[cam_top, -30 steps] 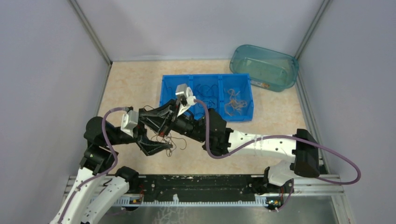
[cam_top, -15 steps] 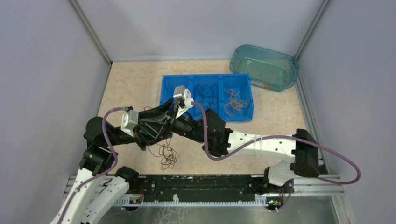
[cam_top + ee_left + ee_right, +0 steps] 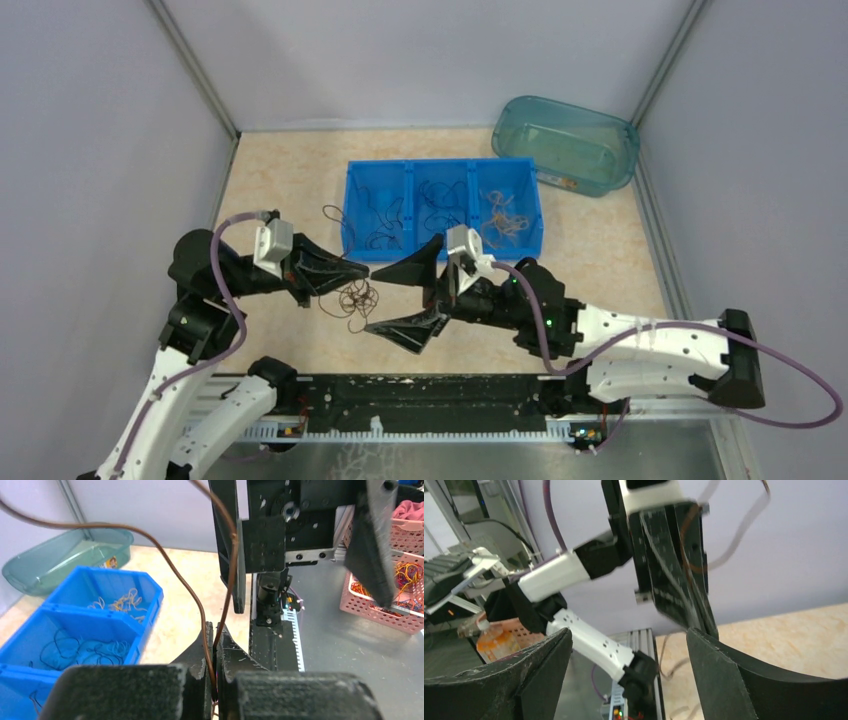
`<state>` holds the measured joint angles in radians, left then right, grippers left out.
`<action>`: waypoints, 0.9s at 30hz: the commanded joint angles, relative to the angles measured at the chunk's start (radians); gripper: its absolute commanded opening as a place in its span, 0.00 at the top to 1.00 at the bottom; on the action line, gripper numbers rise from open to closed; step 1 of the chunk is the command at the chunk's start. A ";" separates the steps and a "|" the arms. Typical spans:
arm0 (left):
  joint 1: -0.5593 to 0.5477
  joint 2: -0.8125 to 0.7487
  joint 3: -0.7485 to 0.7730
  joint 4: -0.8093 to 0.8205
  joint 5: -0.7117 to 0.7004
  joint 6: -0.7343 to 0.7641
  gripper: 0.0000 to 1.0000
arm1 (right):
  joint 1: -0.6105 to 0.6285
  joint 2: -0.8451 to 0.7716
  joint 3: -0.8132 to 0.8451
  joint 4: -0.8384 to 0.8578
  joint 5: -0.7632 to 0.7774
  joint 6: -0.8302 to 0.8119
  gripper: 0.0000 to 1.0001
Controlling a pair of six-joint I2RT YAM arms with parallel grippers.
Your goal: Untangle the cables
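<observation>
Brown cable (image 3: pixel 202 615) sits pinched in our left gripper (image 3: pixel 358 270), probably anchoring the tangle (image 3: pixel 352 298); our right gripper (image 3: pixel 373 300) stands wide open at its three o'clock.

A small tangle of thin brown cables (image 3: pixel 353 298) hung in loose loops over the bench (image 3: pixel 280 185), with one brown strand (image 3: pixel 200 600) pinched between the closed left fingers (image 3: pixel 196 672). A dark curl (image 3: pixel 330 213) of the held strand stuck up in the air from the left gripper. Inside the blue bin (image 3: pixel 349 195), dark cables (image 3: pixel 385 222) lay in the left and middle compartments and tan cables (image 3: pixel 500 222) in the right.
</observation>
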<state>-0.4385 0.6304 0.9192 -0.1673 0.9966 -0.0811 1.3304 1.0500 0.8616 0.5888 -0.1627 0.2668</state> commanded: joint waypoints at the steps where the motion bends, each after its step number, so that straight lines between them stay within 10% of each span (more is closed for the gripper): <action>1: 0.001 0.022 0.072 -0.001 -0.009 0.024 1.00 | -0.013 -0.120 -0.064 -0.184 0.032 -0.063 0.14; 16: 0.002 0.099 0.164 -0.011 0.051 -0.013 1.00 | -0.093 0.163 0.041 -0.059 0.097 -0.268 0.21; 27: 0.001 0.114 0.212 -0.011 0.096 -0.055 1.00 | -0.099 0.319 0.052 0.160 0.257 -0.350 0.51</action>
<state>-0.4385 0.7410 1.0908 -0.1822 1.0554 -0.1143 1.2392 1.3659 0.8749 0.5964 0.0635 -0.0517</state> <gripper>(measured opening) 0.014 0.512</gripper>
